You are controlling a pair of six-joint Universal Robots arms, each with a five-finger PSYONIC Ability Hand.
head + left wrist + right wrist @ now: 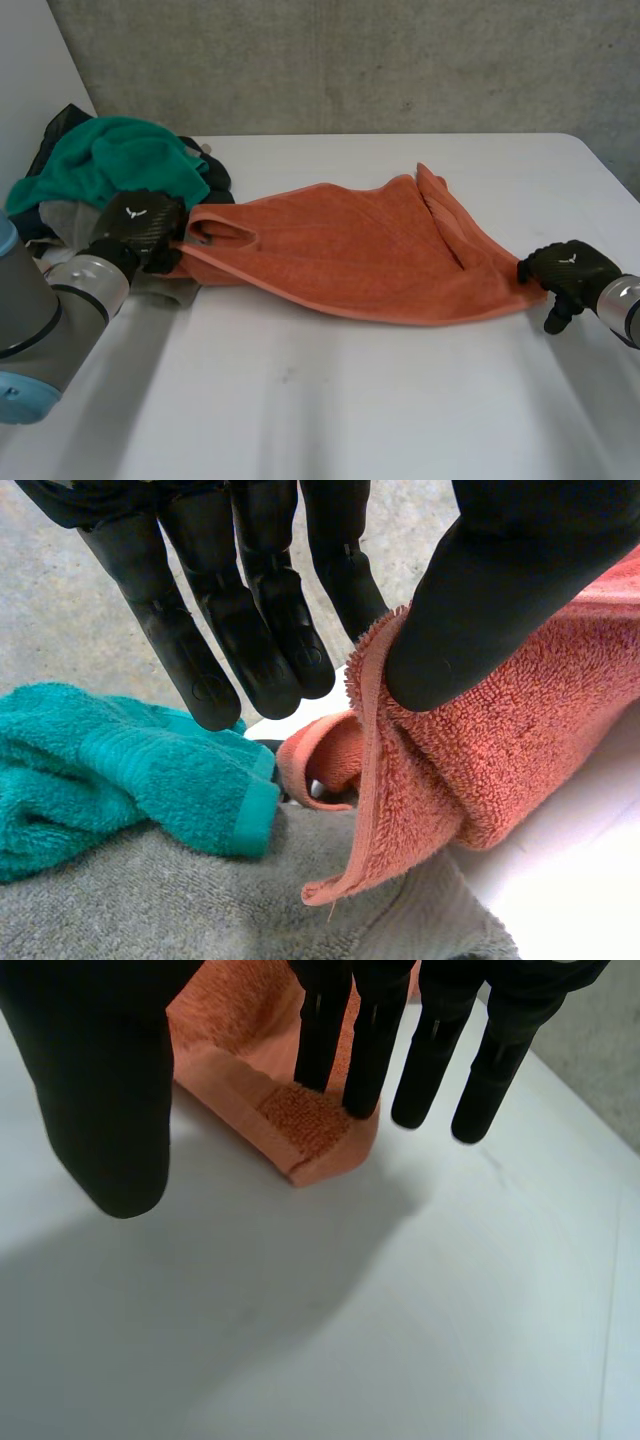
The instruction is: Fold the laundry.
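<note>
Table, white, bears everything. Across its middle an orange towel lies stretched from one hand to the other, its far edge bunched into a fold towards the right end and its left end raised off the table in a small loop.

At the table's left end sits a heap of laundry: a teal cloth on top, a dark cloth behind it and a grey cloth beneath. The towel's left end hangs just over that grey cloth and beside the teal one.

From the near left corner the left arm reaches to the heap. The left hand is at the towel's left end and pinches it. In the left wrist view the thumb lies against the near side of the cloth, the hem rises between it and the nearest of the straight fingers, and the corner droops below.

The right arm comes in from the right edge. The right hand is at the towel's right corner, which lies flat on the table. Its fingers are straight and a little spread, some fingertips resting on the corner and the others just past it over bare table. Its thumb stands apart from them on the other side and does not press the cloth
</note>
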